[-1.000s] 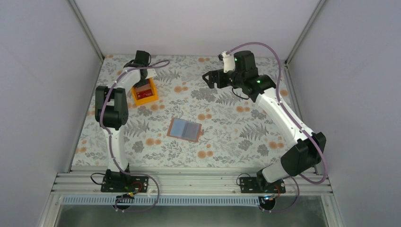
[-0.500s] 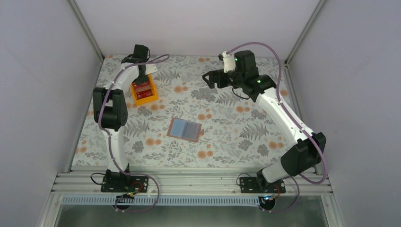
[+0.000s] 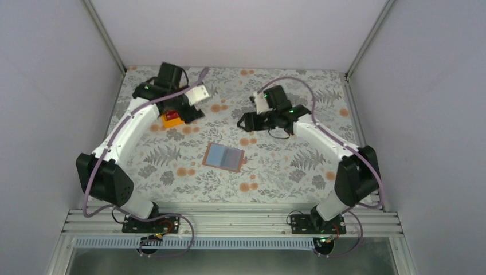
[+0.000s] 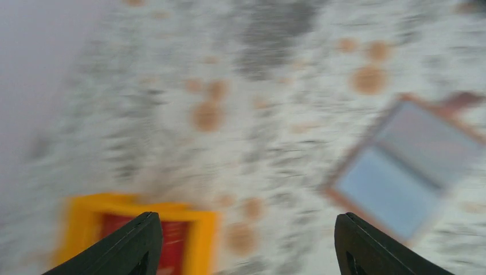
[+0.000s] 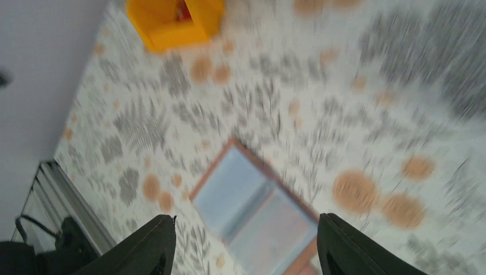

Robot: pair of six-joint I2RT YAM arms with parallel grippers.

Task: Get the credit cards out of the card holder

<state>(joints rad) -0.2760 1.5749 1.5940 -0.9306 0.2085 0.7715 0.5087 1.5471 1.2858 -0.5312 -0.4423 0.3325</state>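
Observation:
The card holder lies open and flat at the table's middle, tan-edged with its light blue lining up; it also shows in the left wrist view and the right wrist view. No card shows in it. Red credit cards lie in the orange tray. My left gripper hangs open just right of the tray, with nothing between its fingers. My right gripper is open above the table behind the card holder, and its fingers frame the holder from above without touching it.
The orange tray stands at the back left on the floral tablecloth. Grey walls close in the left, back and right sides. An aluminium rail with both arm bases runs along the near edge.
The left arm has swung off the tray toward the middle, its elbow dropping low and left, its gripper open and empty. The right arm has come forward and down toward the card holder.

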